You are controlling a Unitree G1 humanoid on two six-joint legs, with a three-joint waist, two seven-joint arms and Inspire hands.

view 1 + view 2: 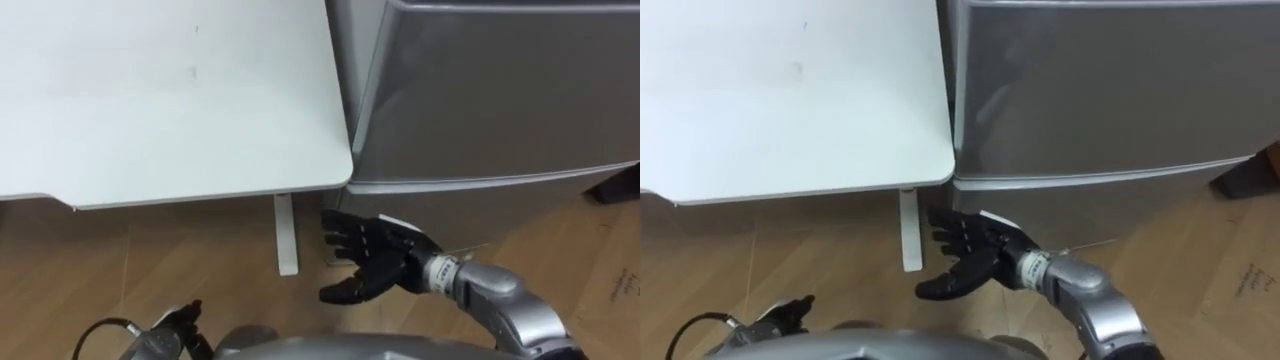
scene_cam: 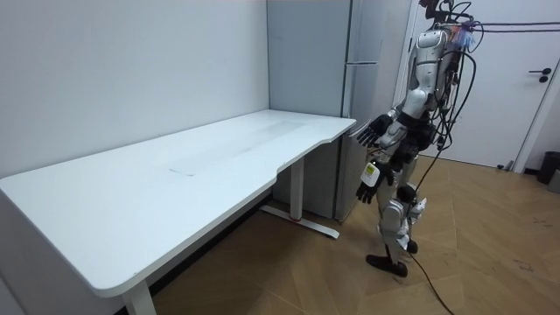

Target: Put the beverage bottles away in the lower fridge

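A silver fridge stands right against the white table's right edge, with both doors closed. The seam above its lower door runs just below table height. My right hand is open, palm turned left and fingers spread. It hovers close in front of the lower door's left corner without touching it. In the room view I stand facing the fridge with that right hand raised. My left hand hangs low by my side with relaxed fingers and holds nothing.
The white table fills the left, its leg standing just left of my right hand. Wooden floor lies beneath. Dark writing shows on the floor at the right. A white door and a dark bin are behind me.
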